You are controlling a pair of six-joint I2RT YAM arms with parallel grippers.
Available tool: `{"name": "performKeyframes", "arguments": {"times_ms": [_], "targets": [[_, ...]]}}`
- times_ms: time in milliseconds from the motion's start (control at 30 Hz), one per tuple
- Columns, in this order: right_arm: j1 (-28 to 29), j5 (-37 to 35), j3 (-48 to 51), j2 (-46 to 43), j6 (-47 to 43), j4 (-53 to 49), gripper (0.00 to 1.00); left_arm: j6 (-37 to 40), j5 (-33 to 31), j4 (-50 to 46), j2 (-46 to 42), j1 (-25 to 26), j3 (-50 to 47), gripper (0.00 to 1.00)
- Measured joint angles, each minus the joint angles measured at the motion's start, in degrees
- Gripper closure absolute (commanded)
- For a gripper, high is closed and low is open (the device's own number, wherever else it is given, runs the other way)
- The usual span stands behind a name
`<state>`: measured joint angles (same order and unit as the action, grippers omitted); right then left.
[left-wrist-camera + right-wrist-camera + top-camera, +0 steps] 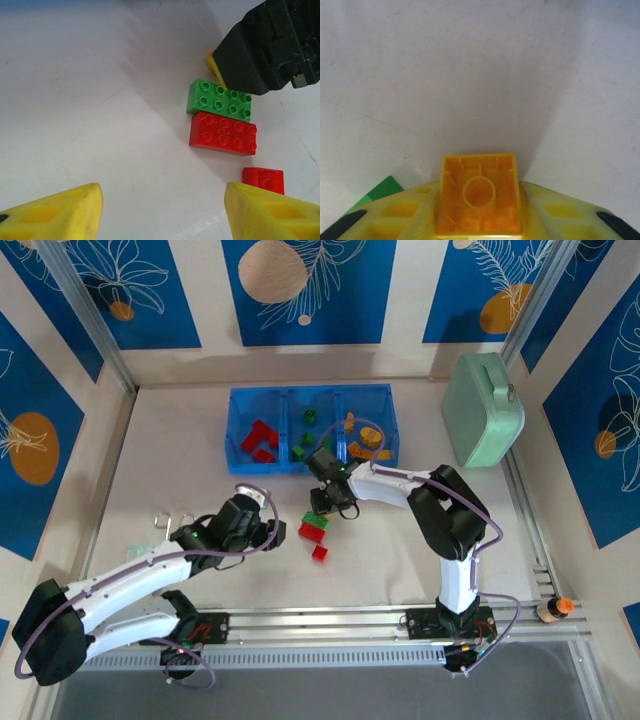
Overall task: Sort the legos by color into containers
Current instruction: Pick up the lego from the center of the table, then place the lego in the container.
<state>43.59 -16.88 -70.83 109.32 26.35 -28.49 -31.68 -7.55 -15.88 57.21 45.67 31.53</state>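
Right tool (327,502) by tray (232,428) of legos (260,438)

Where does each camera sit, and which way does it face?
Top external: above and behind the bases, looking down on the table; shows both arms, left tool and right tool.
Left wrist: on the left arm, looking down between its open yellow fingers at the green brick.
Right wrist: on the right arm, looking down over the yellow brick clamped in its tool.
Shared: top and left wrist views both show the green brick and the right tool.
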Motion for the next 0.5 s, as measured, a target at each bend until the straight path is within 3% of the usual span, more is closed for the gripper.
{"name": "performKeyframes", "arguments": {"times_ms": [300, 500], "targets": [[-0.28, -4.22, -0.92, -2.27, 0.24, -4.33, 0.72, 0.02, 0.0, 0.0, 0.92, 0.0, 0.0, 0.35], [-8.31, -5.73, -6.43, -6.51, 1.14, -8.9, 0.72, 0.02, 0.0, 0.02, 1.09, 0.0, 0.0, 0.35]]}}
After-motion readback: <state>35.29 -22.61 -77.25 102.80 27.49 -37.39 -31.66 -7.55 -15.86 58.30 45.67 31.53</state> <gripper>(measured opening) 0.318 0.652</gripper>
